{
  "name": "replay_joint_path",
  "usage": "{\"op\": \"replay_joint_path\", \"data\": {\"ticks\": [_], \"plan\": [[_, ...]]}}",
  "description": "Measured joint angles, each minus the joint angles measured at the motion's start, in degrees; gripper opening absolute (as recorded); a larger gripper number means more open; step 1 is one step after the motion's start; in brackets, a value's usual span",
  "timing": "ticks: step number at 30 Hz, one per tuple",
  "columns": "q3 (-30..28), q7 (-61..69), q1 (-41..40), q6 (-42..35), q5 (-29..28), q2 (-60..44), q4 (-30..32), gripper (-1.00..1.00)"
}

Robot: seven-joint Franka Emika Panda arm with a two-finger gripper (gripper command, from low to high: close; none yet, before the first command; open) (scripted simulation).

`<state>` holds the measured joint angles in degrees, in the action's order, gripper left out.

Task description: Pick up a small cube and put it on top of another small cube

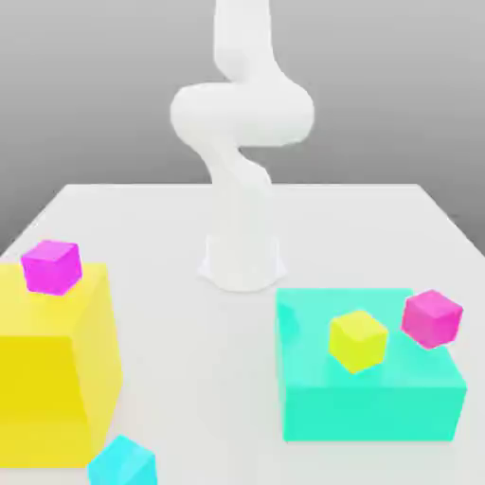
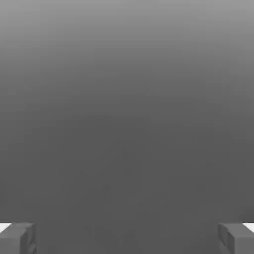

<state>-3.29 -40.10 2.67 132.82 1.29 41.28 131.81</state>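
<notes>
A small cyan cube [image 1: 123,463] rests on the table at the front, just beside the big yellow block's near corner. One small magenta cube [image 1: 52,265] sits on top of the big yellow block [image 1: 52,379] at the exterior view's left. A second magenta cube [image 1: 432,317] sits on the big teal block [image 1: 369,379] at the exterior view's right. In the hand view my gripper [image 2: 127,238] is open: its two grey fingertips [image 2: 17,238] stand far apart with nothing between them, against plain grey background.
A small yellow cube [image 1: 358,340] lies on the teal block beside the magenta one. The white arm's base [image 1: 242,260] stands at the middle of the white table [image 1: 189,322], and the arm rises out of the top of the exterior view.
</notes>
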Motion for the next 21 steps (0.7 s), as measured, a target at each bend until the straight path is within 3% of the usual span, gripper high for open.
{"op": "replay_joint_path", "data": {"ticks": [9, 21], "plan": [[-11.76, 22.08, 8.76, 3.88, 6.3, -16.47, 0.13, 0.0], [-19.72, 53.35, 12.2, 8.59, 17.92, -38.71, 0.19, 0.0]]}}
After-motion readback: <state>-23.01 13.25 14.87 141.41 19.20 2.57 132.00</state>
